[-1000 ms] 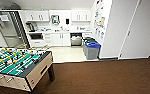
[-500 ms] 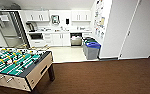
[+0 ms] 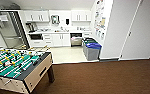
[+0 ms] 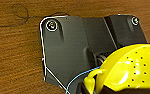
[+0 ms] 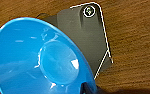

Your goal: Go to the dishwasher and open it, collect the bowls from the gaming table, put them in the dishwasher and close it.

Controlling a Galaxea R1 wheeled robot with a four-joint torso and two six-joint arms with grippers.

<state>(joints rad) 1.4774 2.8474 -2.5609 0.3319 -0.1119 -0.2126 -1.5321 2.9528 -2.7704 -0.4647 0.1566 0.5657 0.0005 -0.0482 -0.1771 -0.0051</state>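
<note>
A bright yellow bowl (image 4: 131, 67) with small holes and a looped handle hangs over the brown floor in the left wrist view, my left gripper (image 4: 96, 88) shut on its rim. In the right wrist view a bright blue bowl (image 5: 41, 60) tilts above the same floor, with my right gripper (image 5: 87, 88) shut on its edge. Far ahead in the kitchen, the dishwasher (image 3: 76, 39) sits under the counter between white cabinets, its dark inside showing. The gaming table is in view.
A green table-football table (image 3: 18, 67) stands close at the left. Grey bins (image 3: 92, 50) with blue and green lids line the right side of the kitchen entry. White walls and a door (image 3: 141, 32) are at the right. Brown floor (image 3: 103, 77) stretches ahead.
</note>
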